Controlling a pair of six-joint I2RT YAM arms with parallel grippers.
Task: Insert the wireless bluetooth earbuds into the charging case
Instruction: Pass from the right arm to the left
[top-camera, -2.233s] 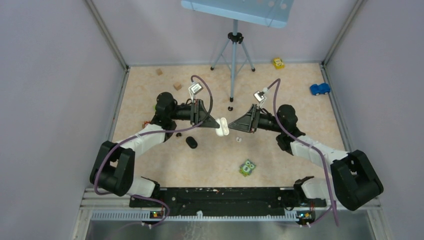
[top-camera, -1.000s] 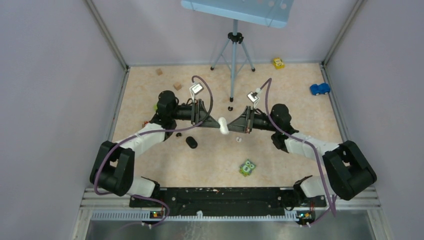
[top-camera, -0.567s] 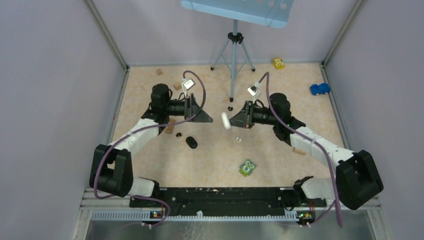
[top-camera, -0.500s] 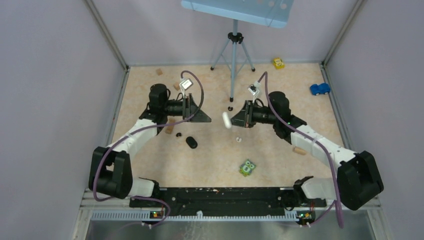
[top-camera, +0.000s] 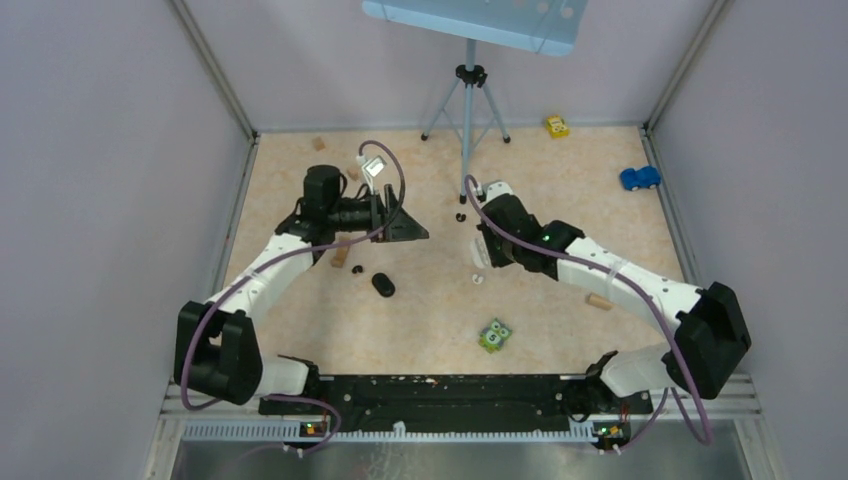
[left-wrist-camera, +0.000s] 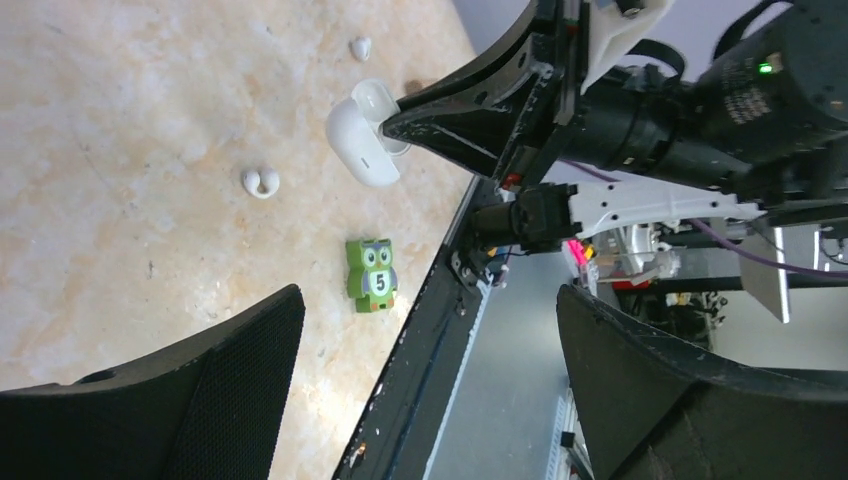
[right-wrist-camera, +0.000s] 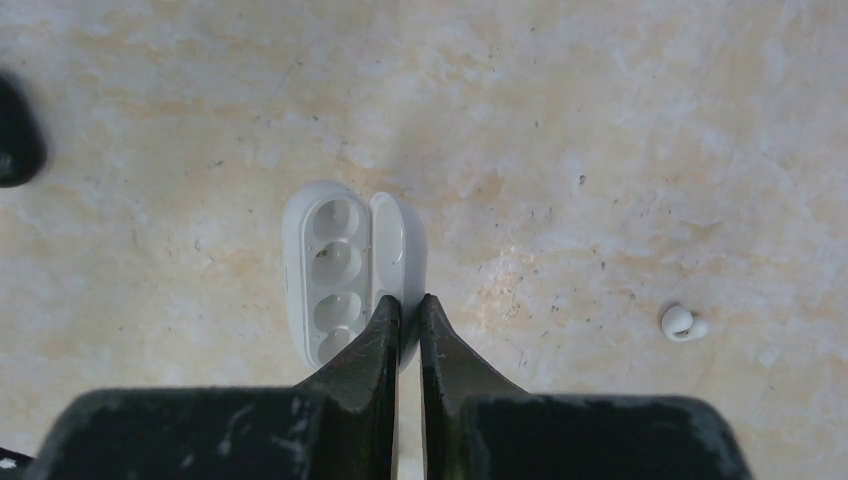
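White charging case (right-wrist-camera: 330, 270): open, its hollows facing the right wrist camera, the lid standing up beside the body. It hangs over the table (top-camera: 560, 330) near the middle; whether it touches the surface I cannot tell.
Right gripper (right-wrist-camera: 405, 305): points down, and its two fingers are nearly together, pinching the thin lid of the case.
White earbud (right-wrist-camera: 683, 322): lies on the table, apart from the case, to its right in the right wrist view.
Left gripper (left-wrist-camera: 428, 300): the fingers are spread wide with nothing between them; it is well apart from the case and faces it from the side.
Black case (top-camera: 383, 285): lies on the table, near the left arm.
Owl toy (top-camera: 494, 336): green, lies on the table, nearer to the arm bases.
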